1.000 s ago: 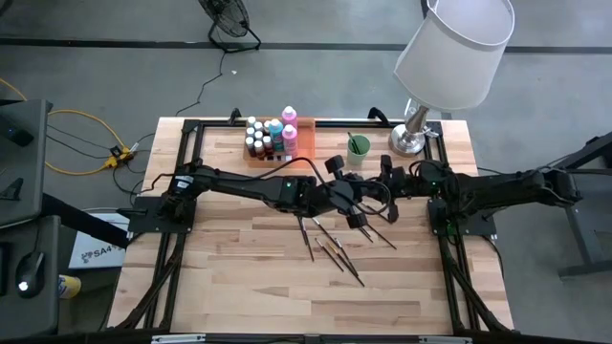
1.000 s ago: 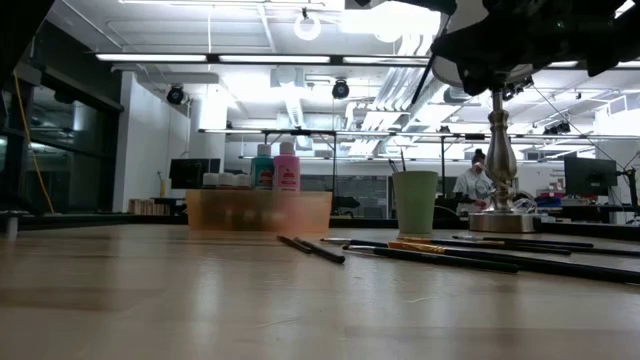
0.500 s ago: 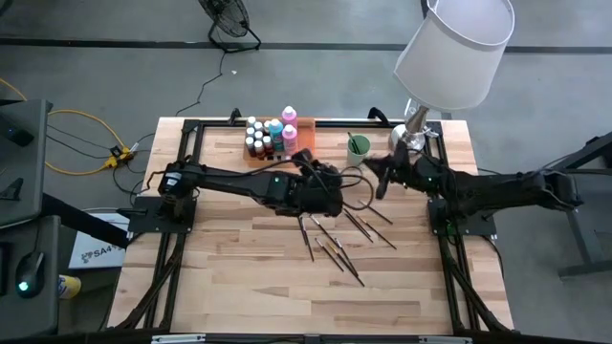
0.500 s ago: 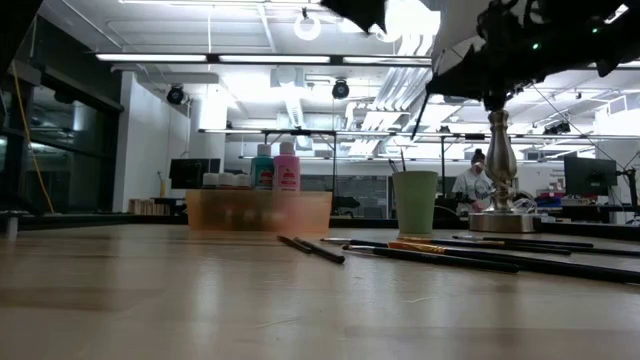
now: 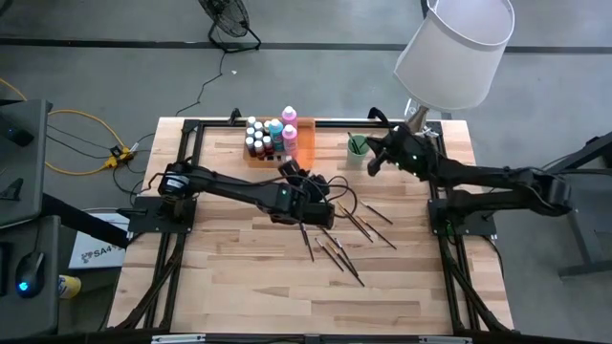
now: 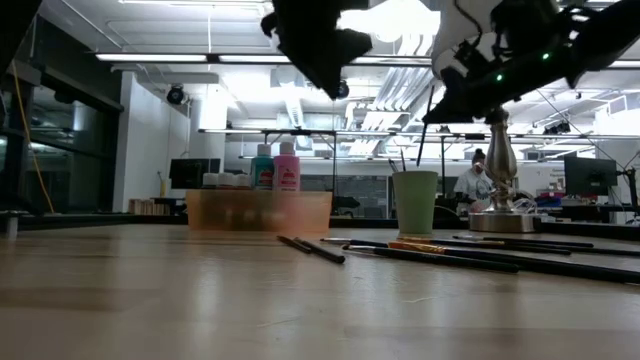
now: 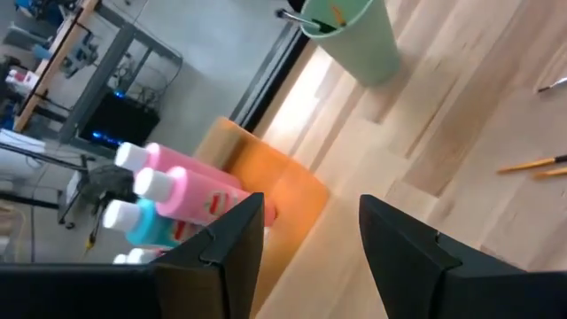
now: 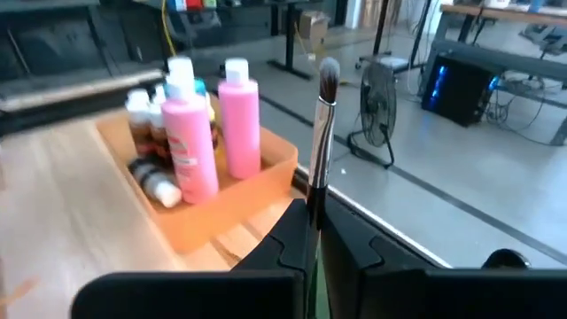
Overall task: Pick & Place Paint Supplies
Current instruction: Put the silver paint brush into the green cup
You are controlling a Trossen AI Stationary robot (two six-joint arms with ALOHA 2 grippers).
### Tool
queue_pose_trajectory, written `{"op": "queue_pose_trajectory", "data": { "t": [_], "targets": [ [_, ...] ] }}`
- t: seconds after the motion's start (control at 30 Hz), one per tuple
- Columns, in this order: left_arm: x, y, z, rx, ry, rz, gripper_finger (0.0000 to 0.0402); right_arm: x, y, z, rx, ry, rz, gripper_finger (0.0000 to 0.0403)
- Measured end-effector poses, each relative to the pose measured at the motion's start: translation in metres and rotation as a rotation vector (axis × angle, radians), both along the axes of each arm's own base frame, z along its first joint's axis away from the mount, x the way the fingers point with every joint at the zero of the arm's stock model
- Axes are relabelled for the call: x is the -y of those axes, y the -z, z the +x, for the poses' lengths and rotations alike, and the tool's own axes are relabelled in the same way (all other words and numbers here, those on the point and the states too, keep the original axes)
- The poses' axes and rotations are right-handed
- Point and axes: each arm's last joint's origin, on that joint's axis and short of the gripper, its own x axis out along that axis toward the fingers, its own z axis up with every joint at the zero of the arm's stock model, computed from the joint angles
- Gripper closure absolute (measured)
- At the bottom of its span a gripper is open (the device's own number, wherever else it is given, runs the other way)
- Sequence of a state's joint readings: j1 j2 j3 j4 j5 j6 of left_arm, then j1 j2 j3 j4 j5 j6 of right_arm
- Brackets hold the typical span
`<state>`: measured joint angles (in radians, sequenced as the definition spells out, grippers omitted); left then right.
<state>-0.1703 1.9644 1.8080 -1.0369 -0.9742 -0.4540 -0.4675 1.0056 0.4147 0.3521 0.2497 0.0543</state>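
1. Bottles (image 5: 270,136) stand packed in the orange tray (image 5: 306,139) at the table's (image 5: 229,277) far edge, left of centre. The right wrist view shows 2 tall pink ones (image 8: 189,146) with white caps, small dark ones beside them.
2. Left gripper (image 5: 292,171) hangs above the wood just in front of the tray, its fingers (image 7: 221,257) spread apart with nothing between them. The left wrist view looks past them at the tray and the pink bottles.
3. Brushes (image 5: 335,244) lie loose on the table right of centre, about 6 of them, fanned out in front of the cup and apart from both grippers.
4. Green cup (image 5: 358,148) stands right of the tray with at least 1 brush upright in it.
5. Right gripper (image 5: 375,158) sits just beside the cup, raised off the table, pinched closed on 1 brush (image 8: 322,124); the bristles point away from the wrist.
6. Lamp (image 5: 449,53) stands at the far right corner.
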Motion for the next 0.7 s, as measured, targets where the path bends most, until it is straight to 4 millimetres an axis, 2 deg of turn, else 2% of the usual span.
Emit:
{"op": "queue_pose_trajectory", "data": {
  "t": [0.17,0.27,0.33,0.4,0.47,0.53,0.6,0.67,0.7],
  "targets": [
    [0.001,0.009,0.002,0.065,0.055,-0.062,0.0223,0.016,0.011,0.004,-0.055,0.007,0.037,0.0397],
    [-0.001,0.012,0.006,0.095,0.201,-0.159,0.0223,0.024,0.017,0.004,-0.078,-0.006,0.064,0.0397],
    [-0.003,0.016,0.015,0.159,0.321,-0.217,0.0223,0.028,0.02,0.003,-0.085,-0.017,0.081,0.0397],
    [-0.008,0.019,0.011,0.155,0.375,-0.258,0.0223,0.032,0.022,0.003,-0.085,-0.025,0.091,0.0396],
    [-0.015,0.018,0.014,0.251,0.406,-0.285,0.0223,0.033,0.024,0.002,-0.096,-0.025,0.106,0.0388],
    [-0.025,0.024,0.002,0.246,0.379,-0.303,0.0223,0.036,0.025,0.002,-0.09,-0.02,0.108,0.0381],
    [-0.031,0.025,0.0,0.341,0.371,-0.308,0.0223,0.035,0.027,0.002,-0.102,-0.032,0.116,0.0376],
    [-0.038,0.03,-0.016,0.344,0.333,-0.323,0.0223,0.035,0.026,0.003,-0.099,-0.046,0.108,0.0374],
    [-0.04,0.028,-0.018,0.401,0.331,-0.323,0.0223,0.035,0.026,0.003,-0.1,-0.046,0.107,0.0374]
  ]
}}
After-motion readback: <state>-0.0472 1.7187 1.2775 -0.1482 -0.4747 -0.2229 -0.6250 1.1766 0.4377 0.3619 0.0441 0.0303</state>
